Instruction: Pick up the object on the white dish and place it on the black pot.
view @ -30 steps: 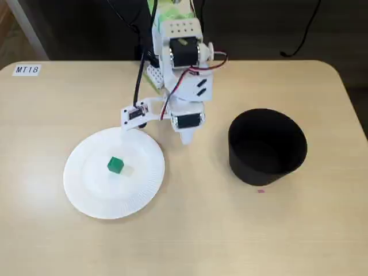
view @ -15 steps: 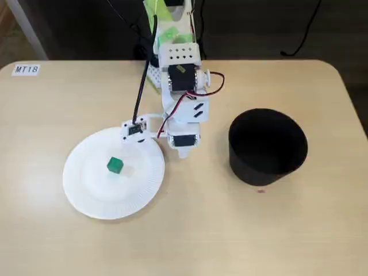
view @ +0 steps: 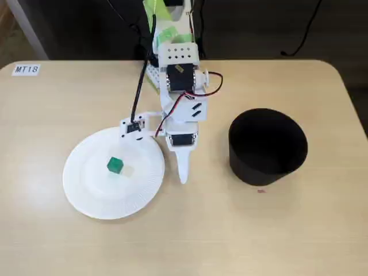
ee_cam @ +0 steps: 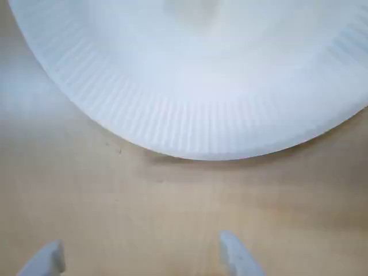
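A small green cube [view: 115, 165] lies near the middle of the white paper dish [view: 92, 195] on the left of the table in the fixed view. The black pot [view: 267, 146] stands upright on the right. My gripper [view: 181, 171] hangs low over the bare table between dish and pot, just right of the dish's rim, well apart from the cube. In the wrist view its two fingertips [ee_cam: 233, 256] stand wide apart at the bottom edge with nothing between them, so my gripper [ee_cam: 141, 260] is open. The dish's ribbed rim [ee_cam: 190, 126] fills the top; the cube is out of that view.
The wooden table [view: 190, 241] has rounded corners. A label reading MT18 [view: 26, 69] is stuck at the far left corner. The arm's base and cables [view: 172, 40] stand at the back middle. A tiny red mark [view: 261, 190] lies in front of the pot.
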`<action>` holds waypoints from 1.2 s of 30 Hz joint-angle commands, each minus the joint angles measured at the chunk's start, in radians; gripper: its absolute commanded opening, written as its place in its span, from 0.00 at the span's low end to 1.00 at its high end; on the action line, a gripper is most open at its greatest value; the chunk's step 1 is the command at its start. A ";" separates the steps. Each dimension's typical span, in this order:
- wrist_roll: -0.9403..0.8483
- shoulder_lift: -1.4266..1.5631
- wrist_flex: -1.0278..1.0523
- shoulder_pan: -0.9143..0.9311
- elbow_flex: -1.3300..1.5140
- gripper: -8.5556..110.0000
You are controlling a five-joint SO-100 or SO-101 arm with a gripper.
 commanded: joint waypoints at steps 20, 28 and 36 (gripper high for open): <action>0.012 -0.061 0.015 0.278 -0.118 0.36; 0.032 -0.078 0.031 0.374 -0.138 0.36; 0.037 -0.187 0.080 0.420 -0.250 0.36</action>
